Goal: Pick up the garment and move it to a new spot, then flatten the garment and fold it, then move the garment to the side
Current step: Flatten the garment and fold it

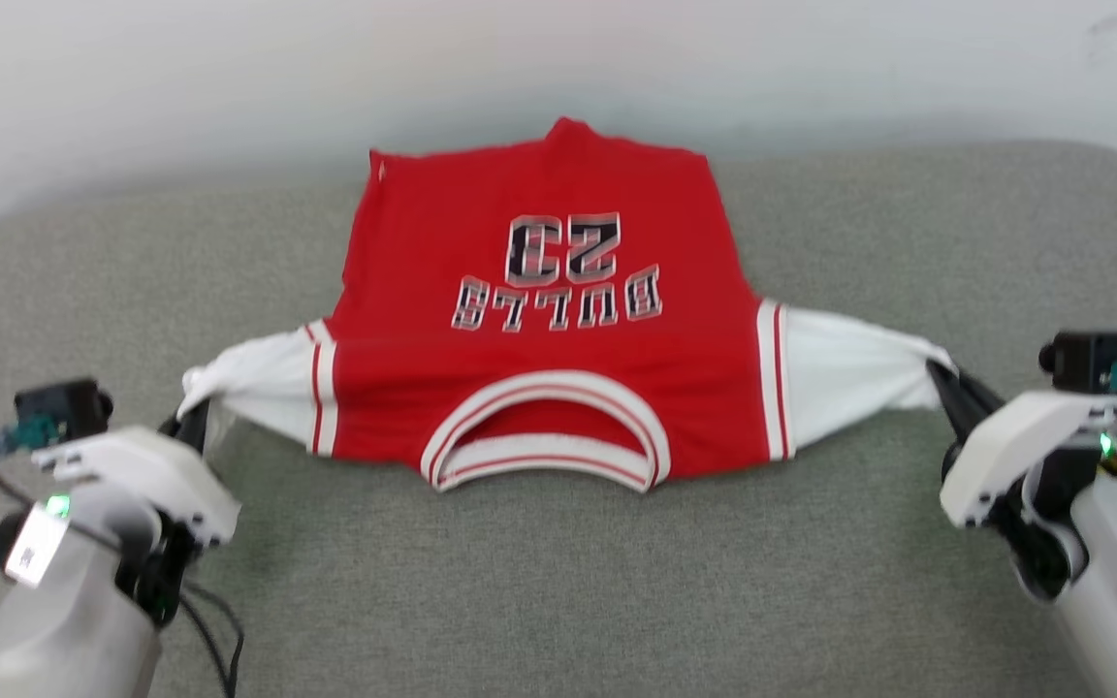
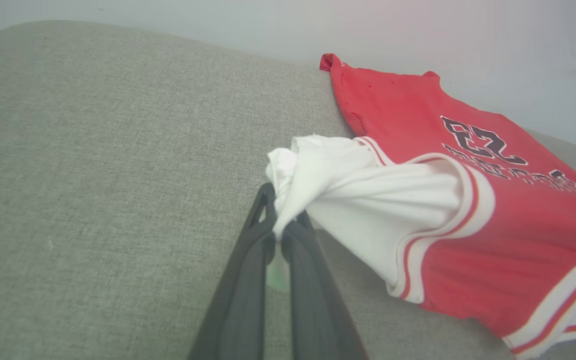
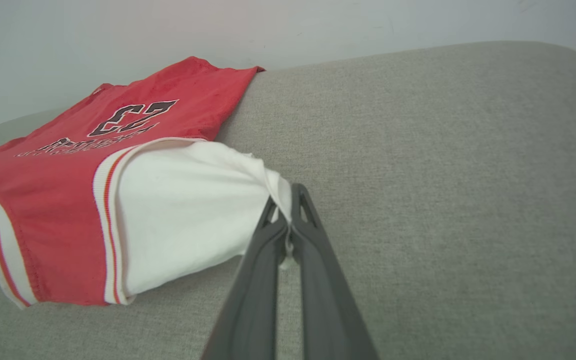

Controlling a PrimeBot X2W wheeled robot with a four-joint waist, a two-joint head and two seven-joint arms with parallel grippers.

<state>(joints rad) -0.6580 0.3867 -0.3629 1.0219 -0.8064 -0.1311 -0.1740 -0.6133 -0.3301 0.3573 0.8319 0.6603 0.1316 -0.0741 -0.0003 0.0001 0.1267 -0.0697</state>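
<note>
Red cloth with white sleeves, the garment (image 1: 539,281) lies front up on a grey cushioned surface (image 1: 558,591), its "BULLS 23" lettering upside down to the head view and its striped collar (image 1: 544,438) nearest the robot. The hem (image 1: 558,145) reaches the surface's back edge, close against the pale wall (image 1: 229,78), so no room is left behind it.

The left tool (image 1: 192,419) is pinched tight on the bunched end of the left sleeve (image 1: 248,380). The right tool (image 1: 941,378) is clamped the same way on the end of the right sleeve (image 1: 849,373). Both sleeves are drawn out sideways and taut, their tips raised a little off the cushion.

Bare grey fabric runs wide between the collar and the robot, and more lies open beyond each sleeve, out to the rounded far corners.
</note>
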